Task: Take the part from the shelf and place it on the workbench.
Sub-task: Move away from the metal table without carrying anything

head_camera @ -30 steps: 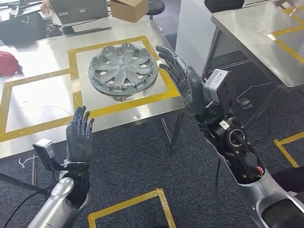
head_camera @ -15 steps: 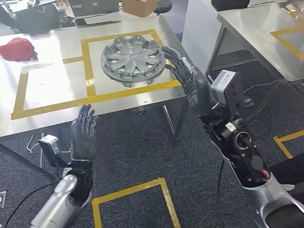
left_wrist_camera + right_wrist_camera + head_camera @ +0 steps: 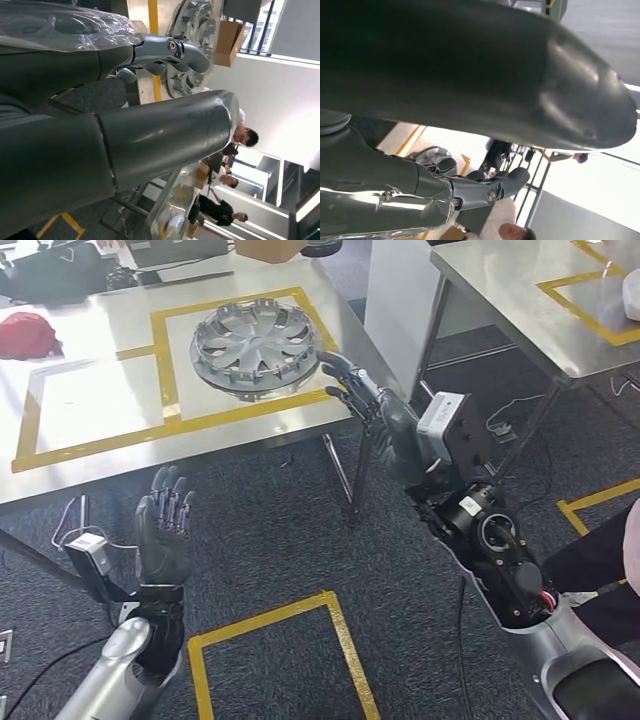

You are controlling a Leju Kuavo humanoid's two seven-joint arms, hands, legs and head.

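the part, a grey wheel cover (image 3: 253,346), lies flat on the steel table (image 3: 98,400), inside a square of yellow tape (image 3: 158,335) at about 11 o'clock in the head view. the robot's right hand (image 3: 381,415) is stretched out toward it from 4 o'clock of the cover, its fingers (image 3: 343,375) spread and released, holding nothing; the tips sit over the table's near right edge, just beside the cover's rim, and contact cannot be told. the left hand (image 3: 162,530) is raised over the dark carpet at about 8 o'clock in the head view, its fingertips close to the table's front edge, palm facing the camera, fingers (image 3: 172,495) upright, loosely apart and empty.

in the left wrist view the left hand (image 3: 113,145) takes up most of the frame, with the cover (image 3: 188,45) and a cardboard box (image 3: 228,42) beyond it. a red cloth (image 3: 26,335) rests on the table at 10 o'clock. a second steel table (image 3: 528,300) with yellow tape stands at 1 o'clock.
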